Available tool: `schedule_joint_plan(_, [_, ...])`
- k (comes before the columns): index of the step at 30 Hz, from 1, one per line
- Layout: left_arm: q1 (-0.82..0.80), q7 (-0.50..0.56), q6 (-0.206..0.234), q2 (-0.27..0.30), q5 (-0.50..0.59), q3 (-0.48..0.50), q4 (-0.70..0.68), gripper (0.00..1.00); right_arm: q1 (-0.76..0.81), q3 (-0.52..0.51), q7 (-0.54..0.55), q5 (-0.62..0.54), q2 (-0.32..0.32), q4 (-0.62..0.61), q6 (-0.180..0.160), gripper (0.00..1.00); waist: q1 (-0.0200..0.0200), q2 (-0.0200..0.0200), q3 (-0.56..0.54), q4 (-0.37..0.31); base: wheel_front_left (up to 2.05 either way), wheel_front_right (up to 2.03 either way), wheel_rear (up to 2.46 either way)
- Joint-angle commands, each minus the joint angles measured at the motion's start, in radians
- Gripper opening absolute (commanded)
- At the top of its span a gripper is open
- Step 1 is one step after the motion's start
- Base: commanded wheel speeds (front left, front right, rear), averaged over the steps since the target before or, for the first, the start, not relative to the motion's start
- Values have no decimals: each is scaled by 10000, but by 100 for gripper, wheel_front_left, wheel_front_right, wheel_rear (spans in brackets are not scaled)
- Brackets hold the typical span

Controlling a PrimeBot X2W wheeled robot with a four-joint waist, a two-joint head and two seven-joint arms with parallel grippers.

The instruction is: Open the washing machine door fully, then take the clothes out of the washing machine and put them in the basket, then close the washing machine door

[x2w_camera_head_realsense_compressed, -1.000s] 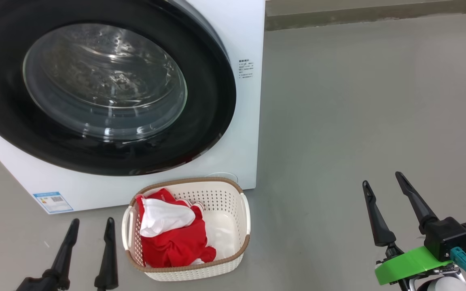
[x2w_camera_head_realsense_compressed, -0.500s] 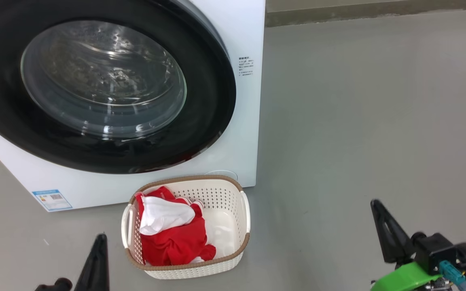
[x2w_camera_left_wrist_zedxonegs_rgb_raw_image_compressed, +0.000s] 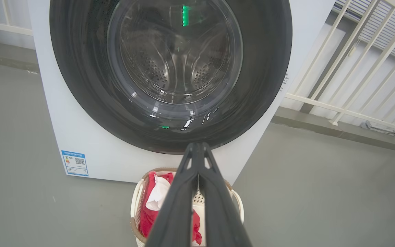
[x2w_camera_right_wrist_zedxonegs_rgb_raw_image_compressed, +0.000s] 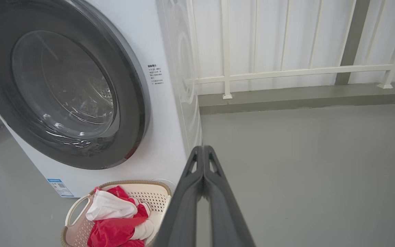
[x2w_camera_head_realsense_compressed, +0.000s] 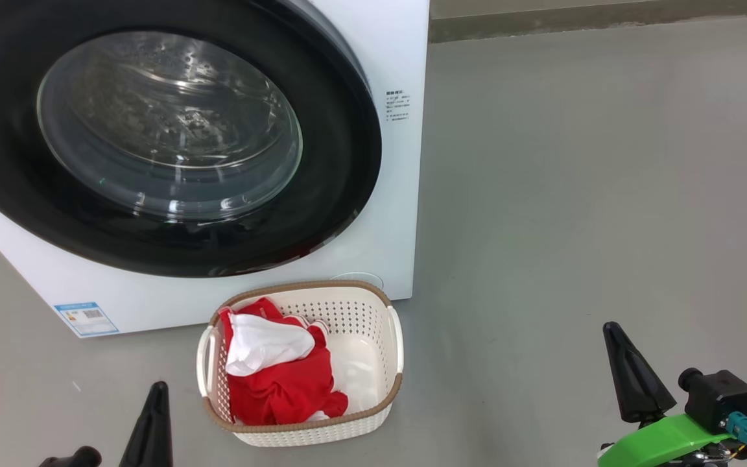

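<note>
Both pairs of fingers, spread a second ago, have been brought together, and both arms have been drawn lower in the head view. The left gripper (x2w_camera_head_realsense_compressed: 157, 389) and the right gripper (x2w_camera_head_realsense_compressed: 611, 331) are each pinched shut on nothing. The washing machine door (x2w_camera_head_realsense_compressed: 169, 130) is seen lying flat against the front of the washing machine (x2w_camera_head_realsense_compressed: 406, 58), with no gap visible around its black rim, and no red is made out through the glass (the drum (x2w_camera_left_wrist_zedxonegs_rgb_raw_image_compressed: 178, 65) looks bare from the left wrist view). The clothes (x2w_camera_head_realsense_compressed: 283, 389) are heaped in the left part of the basket (x2w_camera_head_realsense_compressed: 364, 318), which stands on the floor (x2w_camera_head_realsense_compressed: 574, 194) just before the machine. The task is judged all but done; only a clean retreat remains. The arms should be kept low and well apart from the basket, so that it is not knocked, and the door's seating should be checked before anything is called finished.
</note>
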Motion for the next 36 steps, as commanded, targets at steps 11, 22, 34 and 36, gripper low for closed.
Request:
schedule_joint_plan(11, [-453, 336, -179, 54, -1335, 235, -73, 0, -427, -86, 320, 1516, -137, -168, -8, 0, -2, 0, 2, 46, 0, 0, 0])
schedule_joint_plan(22, [-595, 651, -272, 25, -2526, 330, 54, 0, -520, -139, 631, 2885, -163, -118, -12, 0, -2, 0, 4, 92, 0, 0, 0])
schedule_joint_plan(34, [-737, 968, -364, -3, -3717, 427, 181, 0, -614, -198, 946, 4249, -186, -68, -15, 0, -2, 0, 6, 139, 0, 0, 0])
schedule_joint_plan(36, [-763, 1026, -381, -9, -3933, 444, 204, 0, -631, -209, 1004, 4497, -189, -59, -16, 0, -2, 0, 6, 147, 0, 0, 0])
